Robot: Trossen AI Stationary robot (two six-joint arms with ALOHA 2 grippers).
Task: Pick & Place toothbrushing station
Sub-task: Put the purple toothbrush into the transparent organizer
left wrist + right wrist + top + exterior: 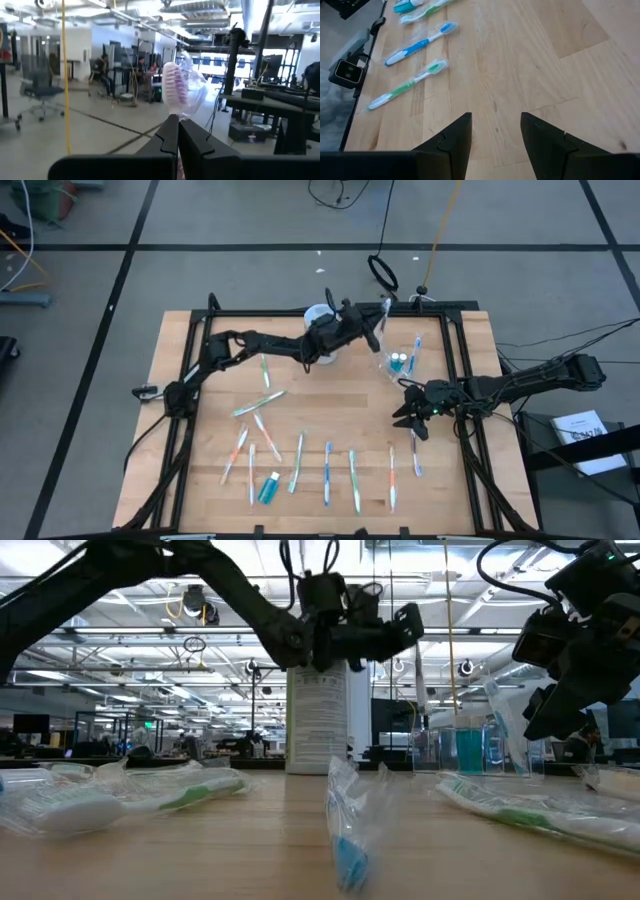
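My left gripper [378, 320] is raised over the table's far middle, shut on a wrapped toothbrush with pink bristles [176, 90]. It is just far-left of the small clear cup [397, 363], which stands on its base and holds teal tubes and a blue toothbrush [415, 352]. My right gripper [408, 418] is open and empty above bare wood, near the cup's near side. Several wrapped toothbrushes [327, 472] and a teal tube [268, 488] lie flat along the near part of the table. My left gripper pinches the toothbrush, in its clear wrapper, between its two fingers just below the head [176, 116]. The bristled head stands out beyond the fingertips. The brush is lifted clear of the table, and its handle [420, 675] hangs down below the gripper in the low view.
A taller white canister [318, 318] stands at the far middle under my left arm. A blue toothbrush [420, 42] and a green one [407, 85] lie ahead of my right gripper. Black frame rails [470, 420] run along the table's sides.
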